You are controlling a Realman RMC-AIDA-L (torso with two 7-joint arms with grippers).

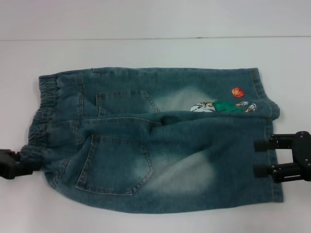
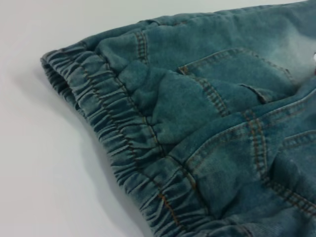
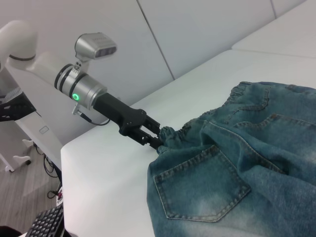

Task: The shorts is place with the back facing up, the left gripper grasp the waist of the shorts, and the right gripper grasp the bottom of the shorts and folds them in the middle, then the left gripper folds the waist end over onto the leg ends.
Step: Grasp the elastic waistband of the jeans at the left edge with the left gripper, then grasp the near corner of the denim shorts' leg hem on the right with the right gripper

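The faded blue denim shorts (image 1: pixel 146 141) lie flat with the pockets up, the gathered waist (image 1: pixel 43 111) to the left and the leg hems (image 1: pixel 274 189) to the right. An orange basketball patch (image 1: pixel 237 91) marks the far leg. My left gripper (image 1: pixel 29 162) sits at the near corner of the waist. In the right wrist view it (image 3: pixel 159 141) is closing on the ruched band (image 3: pixel 173 133). The left wrist view shows the waistband (image 2: pixel 128 128) and a back pocket close up. My right gripper (image 1: pixel 257 158) is open, both fingers (image 1: pixel 262 144) lying over the near leg's hem.
The shorts rest on a white table (image 1: pixel 155 53) with bare surface all around. In the right wrist view the table's edge (image 3: pixel 74 163) drops to the floor, where a keyboard (image 3: pixel 44 222) and a white stand (image 3: pixel 24 123) show.
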